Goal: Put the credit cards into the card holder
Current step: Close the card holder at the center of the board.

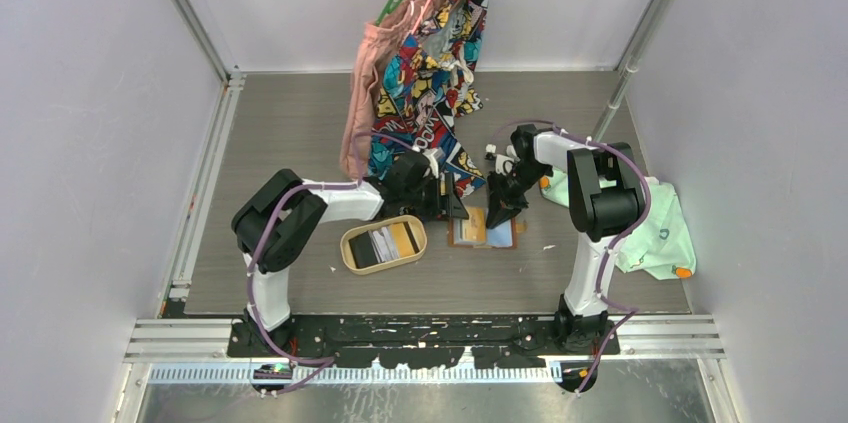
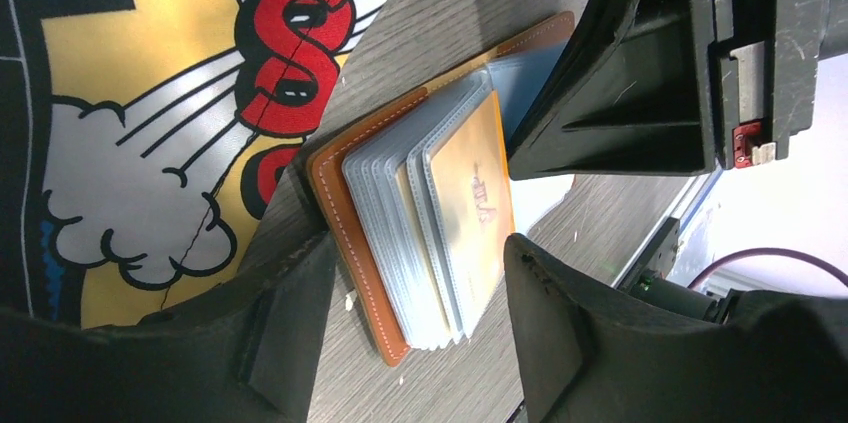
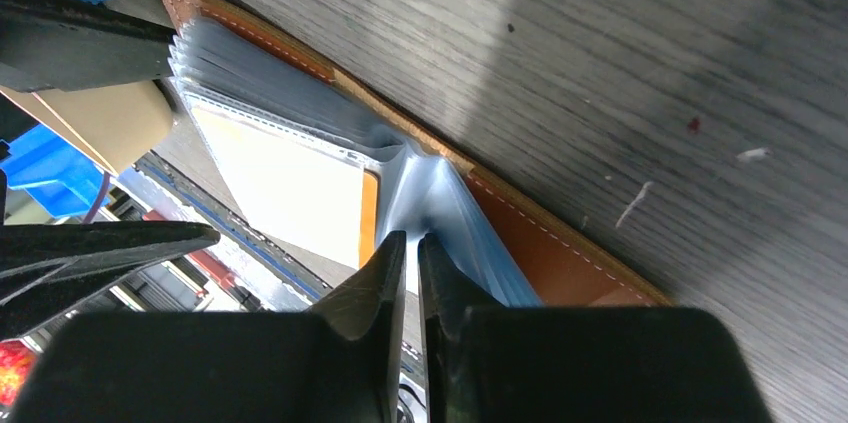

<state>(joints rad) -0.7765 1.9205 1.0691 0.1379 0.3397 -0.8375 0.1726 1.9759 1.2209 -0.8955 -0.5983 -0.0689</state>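
Right wrist view: R gripper (image 3: 412,241) nips a clear sleeve (image 3: 430,198) of the open card holder (image 3: 560,258) mid-table, prob. to keep a slot parted, while L gripper (image 2: 417,243), spread, straddles its pages w/o touching; spare credit cards (image 1: 384,244) sit in tray (image 1: 345,245) to its left.

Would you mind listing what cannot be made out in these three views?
Top view: the right claw covers part of the card holder; its sleeves are too small to count.
Top view: the credit cards in the oval tray are too small to count.
Left wrist view: the plastic sleeve blurs the yellow card's print.
Right wrist view: the right claw's fingers hide the card holder's near edge.
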